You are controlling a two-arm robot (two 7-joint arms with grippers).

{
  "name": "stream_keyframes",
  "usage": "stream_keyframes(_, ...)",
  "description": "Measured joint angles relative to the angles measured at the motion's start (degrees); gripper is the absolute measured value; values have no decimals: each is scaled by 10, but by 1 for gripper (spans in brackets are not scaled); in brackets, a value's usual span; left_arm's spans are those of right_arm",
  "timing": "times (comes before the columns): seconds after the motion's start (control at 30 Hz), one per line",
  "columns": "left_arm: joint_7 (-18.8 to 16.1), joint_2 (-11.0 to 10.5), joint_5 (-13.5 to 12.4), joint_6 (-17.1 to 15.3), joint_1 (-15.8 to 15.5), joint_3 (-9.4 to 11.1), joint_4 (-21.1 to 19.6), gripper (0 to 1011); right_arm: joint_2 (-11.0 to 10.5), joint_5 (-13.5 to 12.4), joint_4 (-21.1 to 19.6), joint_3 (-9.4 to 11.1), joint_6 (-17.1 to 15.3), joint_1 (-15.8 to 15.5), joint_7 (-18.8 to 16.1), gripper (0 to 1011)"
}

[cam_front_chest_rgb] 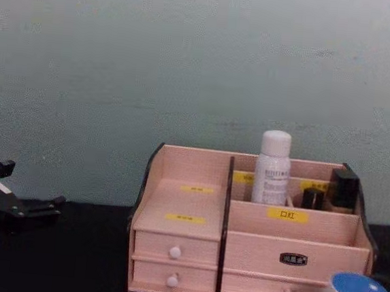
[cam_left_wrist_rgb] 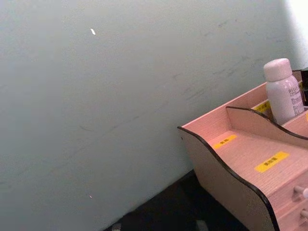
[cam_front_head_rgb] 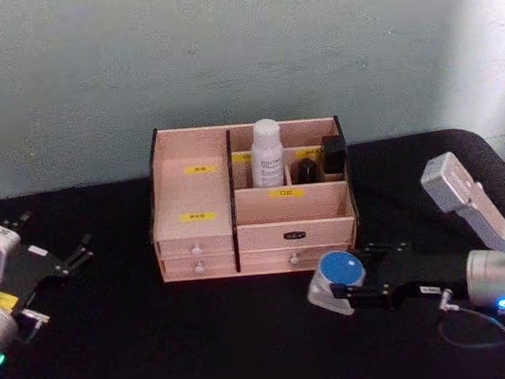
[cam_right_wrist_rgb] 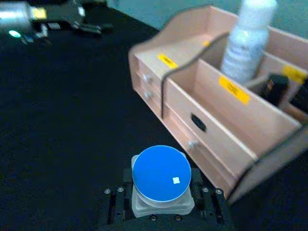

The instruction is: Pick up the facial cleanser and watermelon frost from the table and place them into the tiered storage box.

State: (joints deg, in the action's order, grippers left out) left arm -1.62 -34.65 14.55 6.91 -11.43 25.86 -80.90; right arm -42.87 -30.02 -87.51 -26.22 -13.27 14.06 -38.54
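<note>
The small blue-lidded jar (cam_front_head_rgb: 338,274) looks light, rigid and smooth-sided, so the squat pale body under the lid is the place to take hold. My right gripper (cam_front_head_rgb: 346,294) pinches it there, fingers pressed on both sides. The storage box (cam_front_head_rgb: 183,194) stands near, beside my fingers. My left gripper (cam_front_head_rgb: 63,268) sits parked well apart, fingers spread.

the pale pink, black-edged tiered storage box (cam_front_head_rgb: 192,194) stands upright, its three drawers (cam_front_head_rgb: 296,235) shut. a white bottle (cam_front_head_rgb: 267,154) stands upright in its back tier, just right of the middle divider. the blue-lidded jar (cam_front_head_rgb: 341,273) sits upright, clamped in my right pincer (cam_front_head_rgb: 350,282), just before the box's right-hand drawer.
</note>
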Motion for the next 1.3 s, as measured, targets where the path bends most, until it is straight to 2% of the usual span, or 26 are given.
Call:
stream_keyframes(0.27,0,0,0,0,0,0,0,1001,19,-5,-2,-29,1,42,-21,712)
stream_keyframes(0.53,0,0,0,0,0,0,0,1001,43,-2,6,-52,-9,85,-19,712)
stream_keyframes(0.8,0,0,0,0,0,0,0,1001,76,6,29,-77,-21,134,-7,712)
stream_keyframes(1.3,0,0,0,0,0,0,0,1001,133,19,85,-109,-28,201,4,712)
